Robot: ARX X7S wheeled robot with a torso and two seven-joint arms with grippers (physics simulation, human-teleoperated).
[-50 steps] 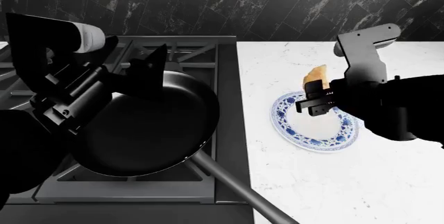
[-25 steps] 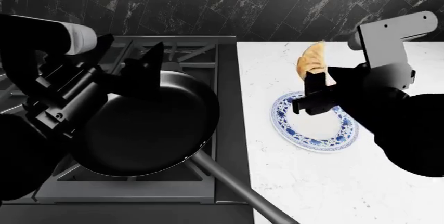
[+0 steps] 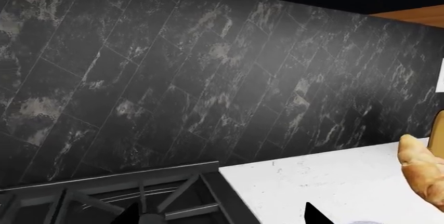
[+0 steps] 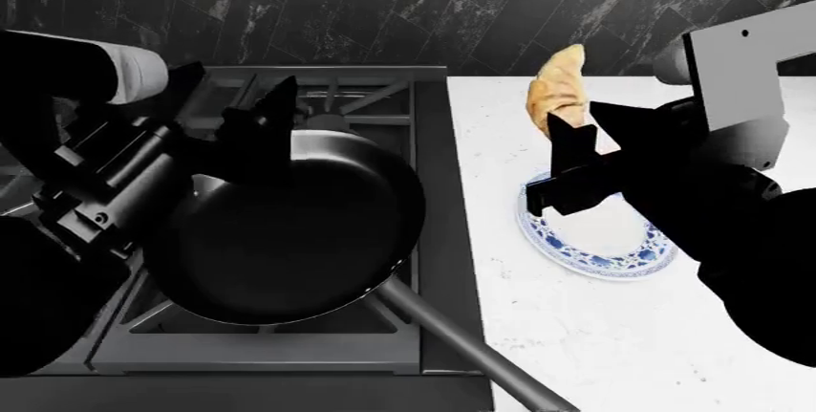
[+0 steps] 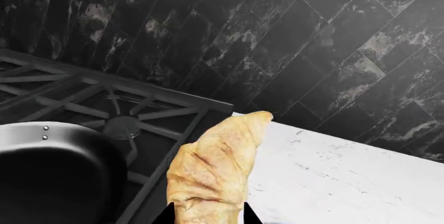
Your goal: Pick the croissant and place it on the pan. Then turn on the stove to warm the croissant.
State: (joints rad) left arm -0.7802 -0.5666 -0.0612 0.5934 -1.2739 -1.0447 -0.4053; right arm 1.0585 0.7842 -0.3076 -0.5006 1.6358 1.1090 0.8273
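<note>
Croissant (image 4: 563,87) base hidden in right gripper (image 4: 570,156)

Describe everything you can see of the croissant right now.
The croissant is a golden-tan crescent pastry with ridged, flaky-looking layers and a tapered tip. It is clamped at its lower end in the right gripper, standing nearly upright with the free tip pointing up, lifted clear above the white counter and the blue-and-white plate. Only the gripper's fingers touch it. It sits to the right of the pan, not yet over it.
</note>
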